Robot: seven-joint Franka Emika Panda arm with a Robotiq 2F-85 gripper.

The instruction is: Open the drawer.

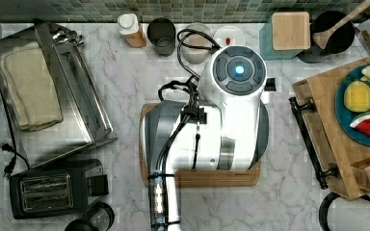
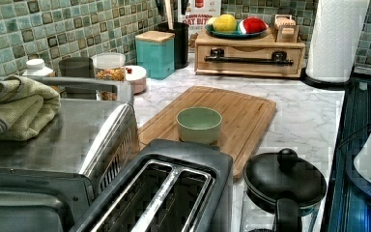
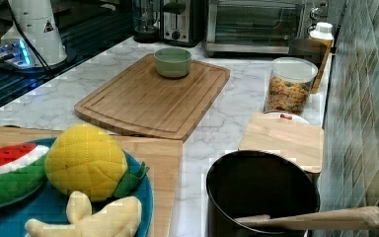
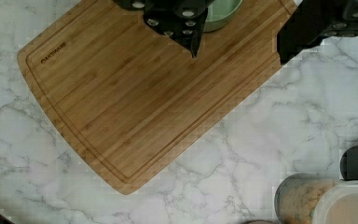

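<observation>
So the marble countertop (image 1: 125, 82) takes up most of everything, and the white arm (image 1: 231, 110) sits over the cutting board (image 2: 222, 113) in the top view, well apart from the job. The drawer (image 2: 249, 57) is in the wooden box at the top view's right edge, under the blue fruit plate (image 1: 359, 108); in the left view it sits at the back against the tiles and looks fully shut. Its front is flat light wood, so probably stiff and fairly light, sliding straight out if pulled square. The only sensible spot to grab is the long black bar handle (image 1: 308, 139), ideally mid-bar so the drawer doesn't rack sideways. Thin metal could be a bit slippery.

The tool (image 4: 235, 35) is over the board near the green bowl (image 3: 172, 61), dark fingers (image 4: 189, 28) partly open with nothing between them.

Hard to tell: the drawer's inside and depth are hidden, the box is cut off by the top view's right edge, and the tool's upper parts are cropped in the wrist view.
</observation>
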